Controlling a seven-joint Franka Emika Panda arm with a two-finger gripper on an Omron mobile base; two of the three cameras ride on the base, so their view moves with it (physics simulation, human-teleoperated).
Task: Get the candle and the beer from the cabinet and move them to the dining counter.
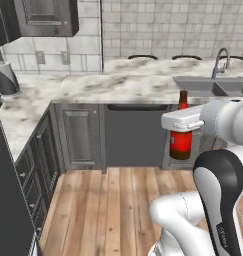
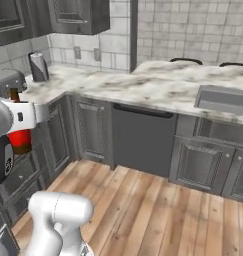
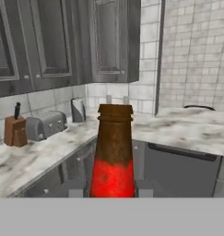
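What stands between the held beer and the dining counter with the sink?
Nothing visible. The gripper is shut on the beer, held upright in the air above the wood floor in front of the dining counter. The marble beside the sink is bare; only open air lies between bottle and countertop.

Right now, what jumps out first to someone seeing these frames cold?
The beer, dark brown with a red label, held upright in the pincer above the wood floor, in front of the grey lower cabinets. Behind it runs the dining counter of veined white marble with its steel sink and tap. In the hand view, a toaster and knife block sit on the side worktop.
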